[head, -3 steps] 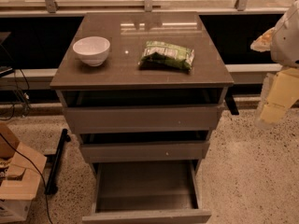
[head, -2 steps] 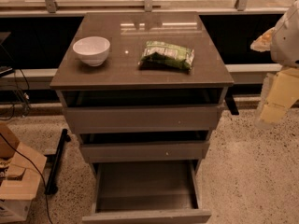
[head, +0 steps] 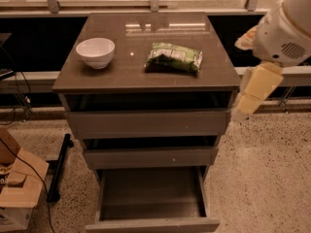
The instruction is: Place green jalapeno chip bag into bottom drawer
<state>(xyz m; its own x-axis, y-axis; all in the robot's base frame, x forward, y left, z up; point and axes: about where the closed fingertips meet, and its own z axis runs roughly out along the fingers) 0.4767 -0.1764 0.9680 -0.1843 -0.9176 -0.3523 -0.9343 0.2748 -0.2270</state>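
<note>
The green jalapeno chip bag (head: 174, 58) lies flat on the cabinet top, right of centre. The bottom drawer (head: 150, 194) is pulled out toward me, and its flat floor is bare. My gripper (head: 245, 106) hangs from the white arm (head: 286, 33) at the right, just beside the cabinet's right front corner. It is above the height of the cabinet top, higher than the bag and to its right, and holds nothing that I can see.
A white bowl (head: 95, 52) stands on the left of the cabinet top (head: 121, 76). The two upper drawers (head: 146, 123) are slightly ajar. A cardboard box (head: 17, 188) and cables lie on the floor at left. A railing and glass run behind the cabinet.
My arm and gripper have moved left, closer to the cabinet's right edge. The bag, bowl and drawers have not moved.
</note>
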